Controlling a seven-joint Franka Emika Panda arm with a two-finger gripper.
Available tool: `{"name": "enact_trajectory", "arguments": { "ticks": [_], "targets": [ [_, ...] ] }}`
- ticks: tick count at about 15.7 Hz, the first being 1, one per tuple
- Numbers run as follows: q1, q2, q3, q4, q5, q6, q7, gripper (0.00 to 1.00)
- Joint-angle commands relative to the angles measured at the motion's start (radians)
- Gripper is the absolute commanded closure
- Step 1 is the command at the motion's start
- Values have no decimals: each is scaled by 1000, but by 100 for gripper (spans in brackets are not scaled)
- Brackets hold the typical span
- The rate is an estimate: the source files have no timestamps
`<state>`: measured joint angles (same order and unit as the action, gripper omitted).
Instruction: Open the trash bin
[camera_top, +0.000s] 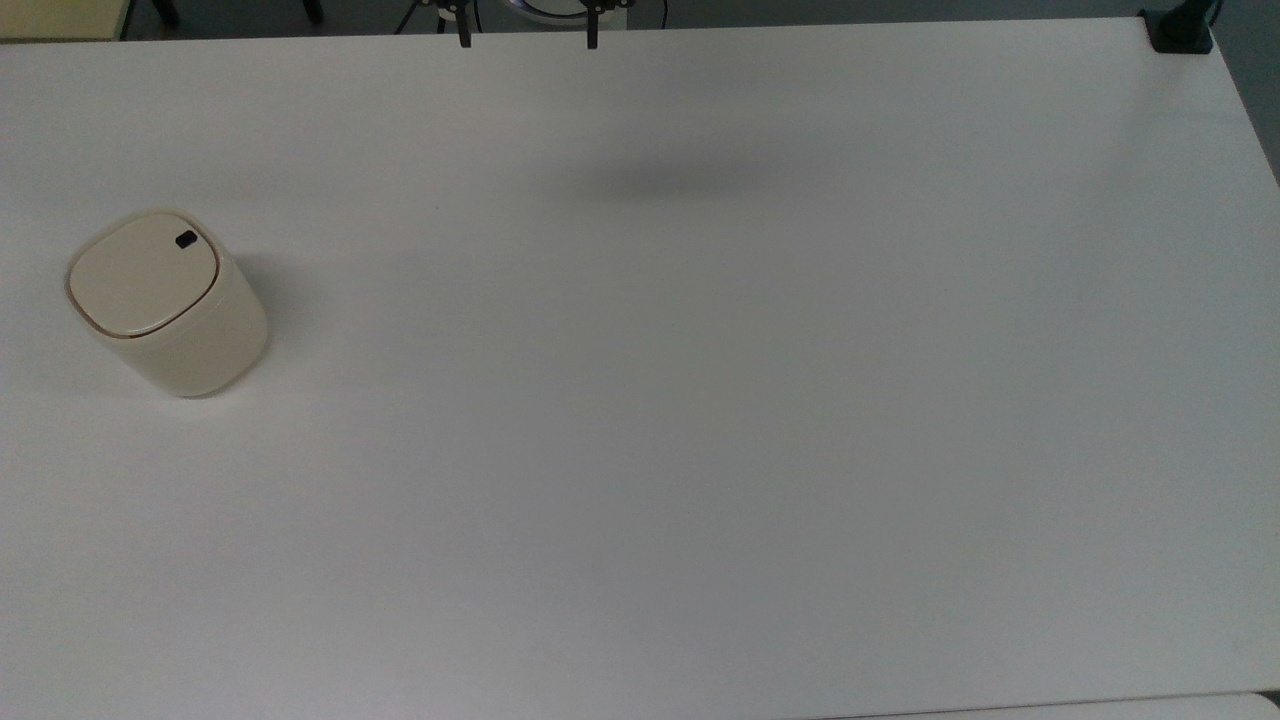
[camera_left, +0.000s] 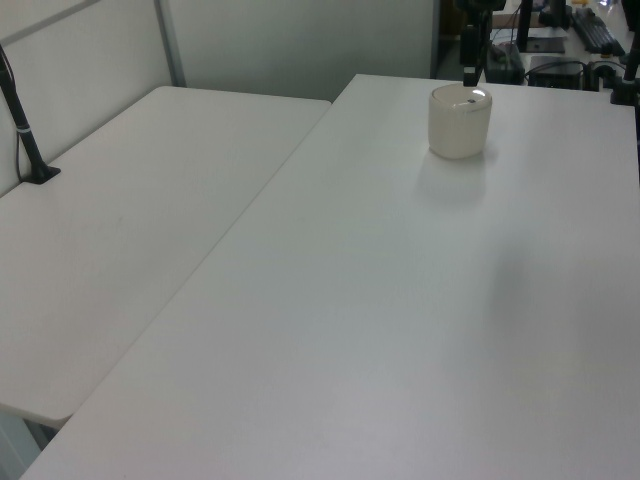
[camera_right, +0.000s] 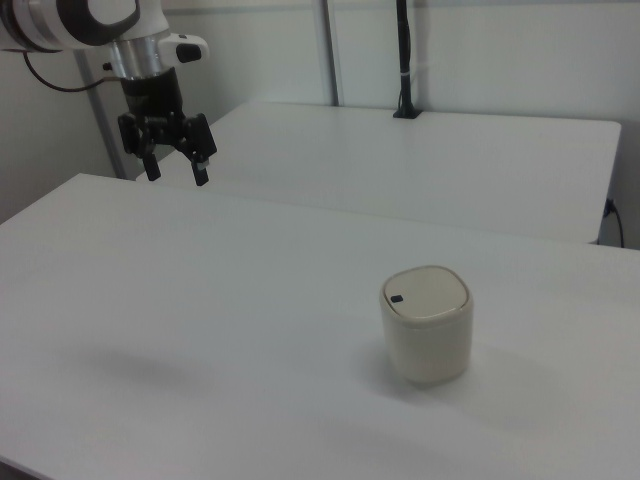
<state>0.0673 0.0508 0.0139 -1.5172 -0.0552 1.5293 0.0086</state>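
Hanging high over the white table (camera_right: 200, 300) at about ten o'clock in the right view, the gripper (camera_right: 172, 168) has its fingers spread wide and empty. The trash bin (camera_right: 428, 322) stands well apart, toward four o'clock, lid shut. Pressing well probably means closing the fingers and descending squarely on the small black button (camera_right: 397, 298). The bin is smooth cream plastic, rounded-square, flat-lidded.
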Motion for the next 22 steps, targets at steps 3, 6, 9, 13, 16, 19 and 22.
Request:
{"name": "enact_trajectory", "arguments": {
  "ticks": [3,6,9,13,16,19,22],
  "targets": [
    [5,-26,-8,-17,3,-6,11,0],
    [5,-26,-12,-15,9,-2,8,20],
    [5,-25,-12,-17,11,0,-2,49],
    [5,-22,-12,-17,14,2,-27,83],
    [-1,-20,-20,-17,14,31,-13,100],
    [-61,-19,-23,-15,12,48,4,100],
    [-121,-5,-23,-17,6,93,10,100]
  ]
}}
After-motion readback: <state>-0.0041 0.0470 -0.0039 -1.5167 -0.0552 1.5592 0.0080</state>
